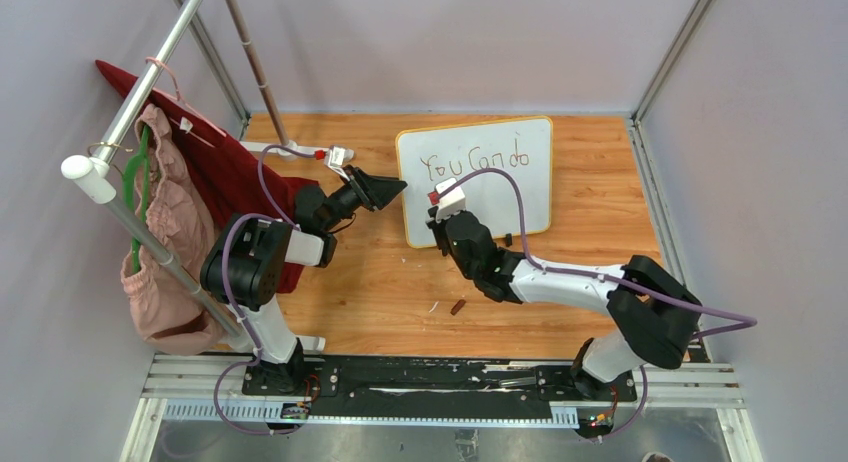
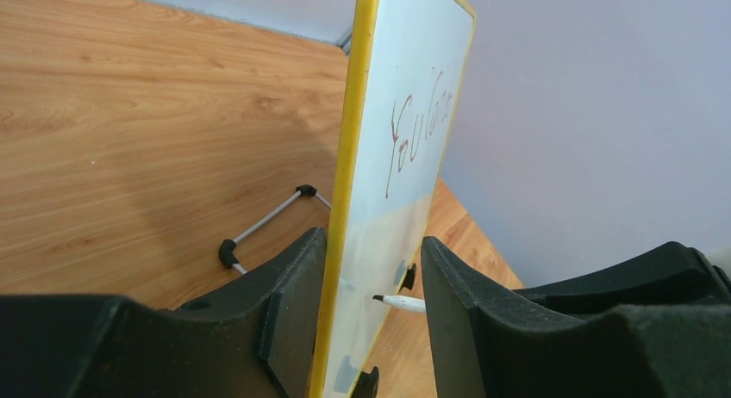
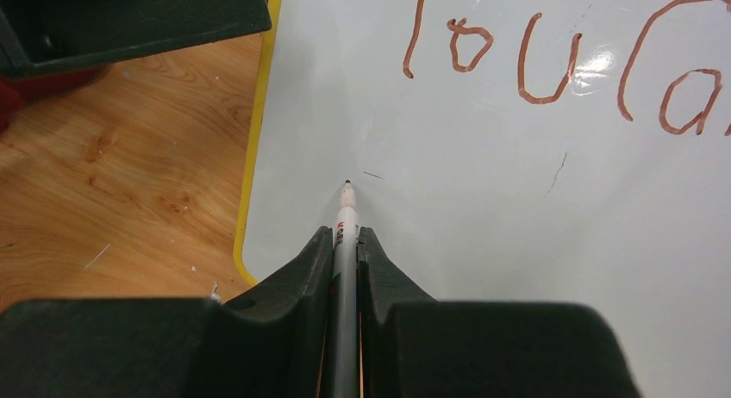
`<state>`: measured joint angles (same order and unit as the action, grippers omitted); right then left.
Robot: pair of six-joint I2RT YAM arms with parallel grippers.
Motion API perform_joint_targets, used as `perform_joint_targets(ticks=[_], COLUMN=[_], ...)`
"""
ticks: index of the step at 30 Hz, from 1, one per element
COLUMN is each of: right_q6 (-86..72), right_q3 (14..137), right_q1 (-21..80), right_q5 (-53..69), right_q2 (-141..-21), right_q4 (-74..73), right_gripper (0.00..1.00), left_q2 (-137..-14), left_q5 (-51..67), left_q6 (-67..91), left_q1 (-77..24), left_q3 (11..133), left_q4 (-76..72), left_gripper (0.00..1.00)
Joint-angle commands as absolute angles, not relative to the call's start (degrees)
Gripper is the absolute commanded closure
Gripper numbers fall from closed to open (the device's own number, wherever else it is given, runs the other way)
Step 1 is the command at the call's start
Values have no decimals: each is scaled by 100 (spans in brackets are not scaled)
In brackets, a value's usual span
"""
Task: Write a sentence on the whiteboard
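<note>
The whiteboard (image 1: 520, 197) stands tilted on the wooden table, with a yellow rim and black clip feet. The sentence (image 1: 472, 162) reads "You Can do" in one reddish-brown line; it also shows in the right wrist view (image 3: 534, 62) and in the left wrist view (image 2: 418, 131). My right gripper (image 1: 443, 204) (image 3: 345, 234) is shut on a white marker (image 3: 347, 210), its tip at the blank lower left of the board (image 3: 483, 243). My left gripper (image 1: 395, 189) (image 2: 372, 236) straddles the board's left edge (image 2: 345, 200), jaws apart: one finger lies by the back, the other stands off the front. The marker tip (image 2: 401, 302) shows there.
A small dark red marker cap (image 1: 457, 306) lies on the table in front of the board. A clothes rack with a red cloth (image 1: 235, 167) and a pink garment (image 1: 165, 232) stands at the left. The board's wire stand (image 2: 267, 221) sits behind it. Grey walls enclose the table.
</note>
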<state>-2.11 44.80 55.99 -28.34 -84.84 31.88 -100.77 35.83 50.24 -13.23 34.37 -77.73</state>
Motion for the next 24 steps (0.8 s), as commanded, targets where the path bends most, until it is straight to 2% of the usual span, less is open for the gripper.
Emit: perform_joint_targets(ticks=[1, 24], right_q6=[-291, -577], right_q3=[4693, 4547], right_q1=[5690, 5721], right_q5=[-3095, -3041], right_q2=[-8589, -8684], right_q4=[3175, 2833], right_gripper=[100, 100], left_q2=[-10246, -10258], left_q5=[3611, 3612], left_q6=[5264, 5343], left_q1=[-1310, -1310], left_q3=[3318, 3330], left_q4=[-7813, -7882], left_gripper=[50, 50])
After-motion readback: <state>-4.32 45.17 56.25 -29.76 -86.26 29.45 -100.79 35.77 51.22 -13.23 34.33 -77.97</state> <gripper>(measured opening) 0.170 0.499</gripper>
